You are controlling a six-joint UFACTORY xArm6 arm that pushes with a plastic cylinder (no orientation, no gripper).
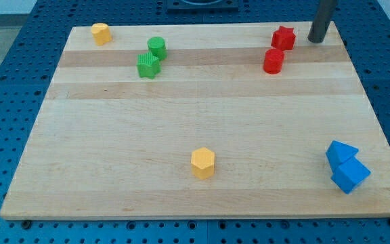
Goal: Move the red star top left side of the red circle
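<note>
The red star [284, 37] sits near the view's top right of the wooden board [181, 122]. The red circle [273, 61] stands just below it and slightly to the left, with a small gap between them. My tip [315, 40] rests on the board to the right of the red star, a short gap away, not touching it.
A green circle [156, 47] and a green star [148, 66] sit together at the upper left. A yellow block [101, 33] is at the top left corner. A yellow hexagon [203, 163] is at the bottom middle. Two blue blocks [344, 165] touch at the bottom right.
</note>
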